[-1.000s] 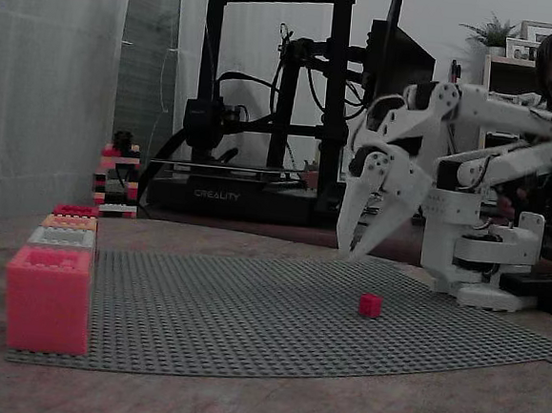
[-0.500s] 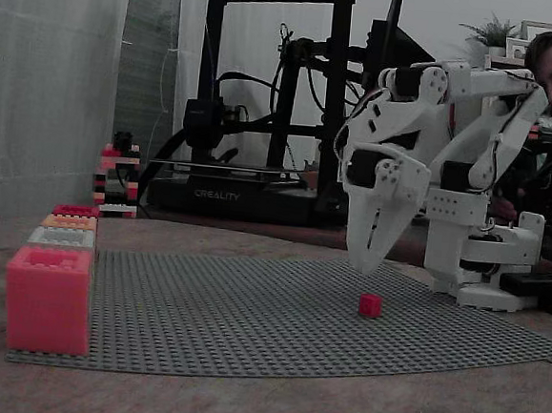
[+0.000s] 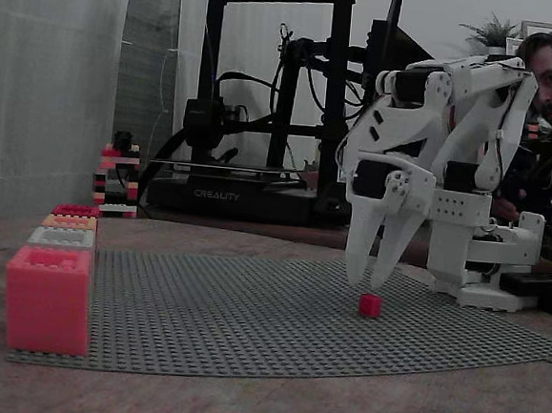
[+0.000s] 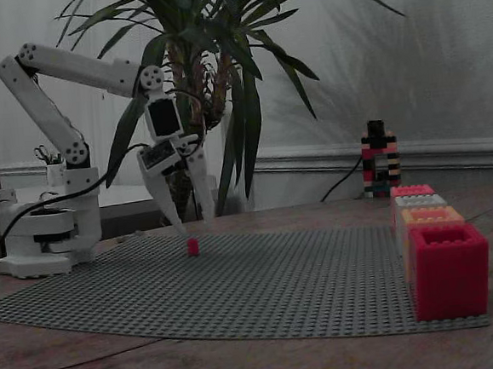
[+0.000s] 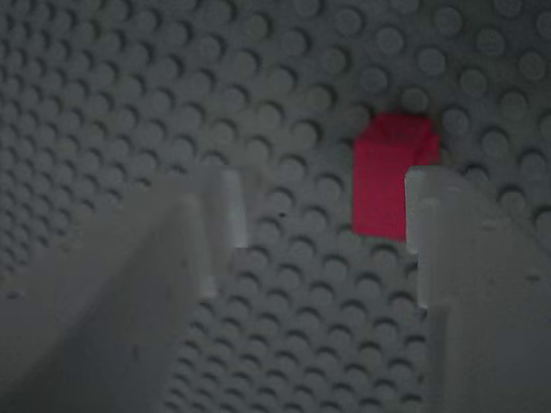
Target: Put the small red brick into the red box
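Hanging tips-down with fingers spread, the gripper [image 3: 374,277] sits just above the small red brick [image 3: 371,305] on the grey studded baseplate [image 4: 279,276], the brick apparently just beside one fingertip [image 5: 430,215] in our blurred wrist view, well apart from the red box [image 3: 75,211].

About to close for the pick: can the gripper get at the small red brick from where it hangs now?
Probably yes. The open gripper hangs just above the small red brick, nothing between them; in the wrist view the brick sits close to one finger.
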Controlling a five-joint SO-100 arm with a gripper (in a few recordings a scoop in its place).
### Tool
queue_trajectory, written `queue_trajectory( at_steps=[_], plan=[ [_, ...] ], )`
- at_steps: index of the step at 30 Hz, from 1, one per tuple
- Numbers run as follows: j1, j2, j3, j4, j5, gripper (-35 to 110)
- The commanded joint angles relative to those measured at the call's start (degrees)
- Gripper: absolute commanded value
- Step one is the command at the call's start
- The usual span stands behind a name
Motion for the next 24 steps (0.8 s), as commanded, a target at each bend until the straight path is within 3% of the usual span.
queue_trajectory(
  at_steps=[1, 24],
  plan=[
    [-2.0, 0.9, -3.3, 0.8, -0.1, 20],
    [-2.0, -5.5, -2.3, -3.2, -0.7, 18]
  ],
)
